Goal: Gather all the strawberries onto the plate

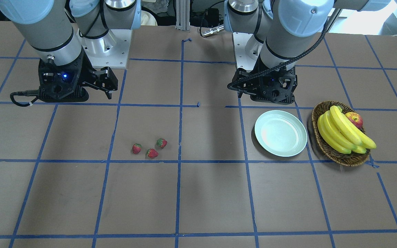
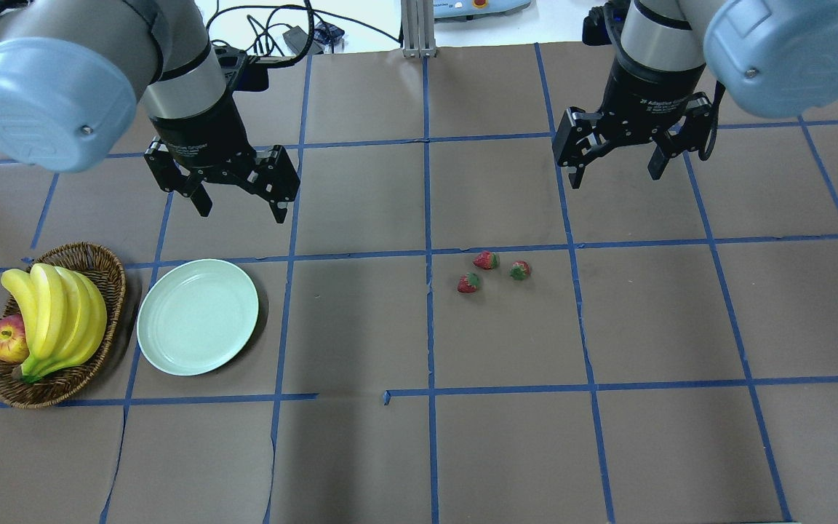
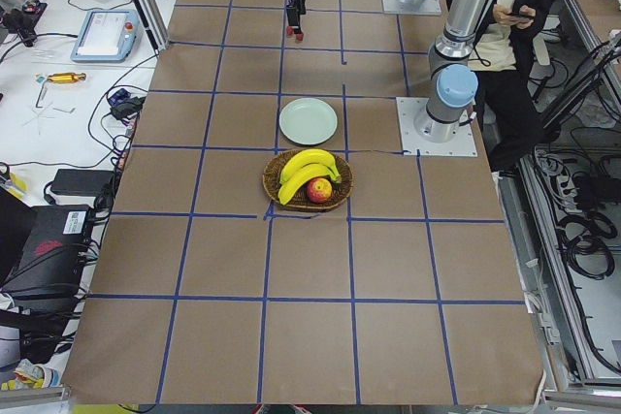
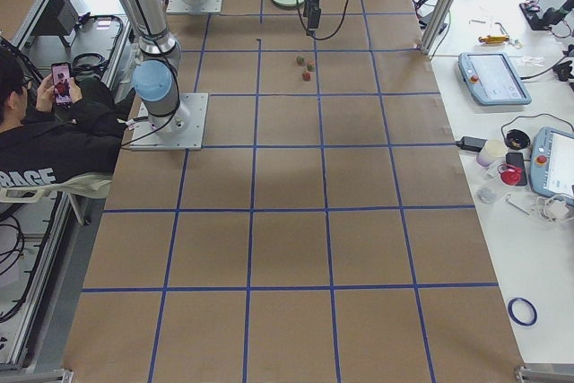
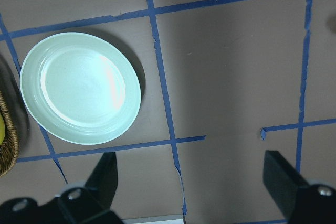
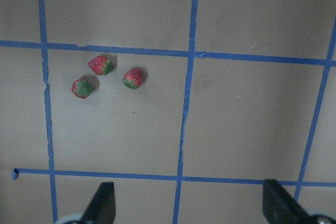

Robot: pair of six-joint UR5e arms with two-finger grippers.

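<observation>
Strawberries [image 2: 486, 260], 3 in a tight cluster, lay at the empty plate's [image 2: 197, 317] 3 o'clock, well apart from it. The left gripper [image 2: 243, 213] and right gripper [image 2: 617, 177] hung spread wide, holding nothing. Closing on 1 berry might nudge its close neighbours into rolling.

The pale green plate [image 3: 309, 121] lies on the brown bench [image 3: 310, 336]; beside it, nearer the camera, a wicker basket [image 3: 269, 179] holds bananas [image 3: 306, 167] and an apple [image 3: 319, 189]; a person [image 3: 514, 55] sits at the right.
</observation>
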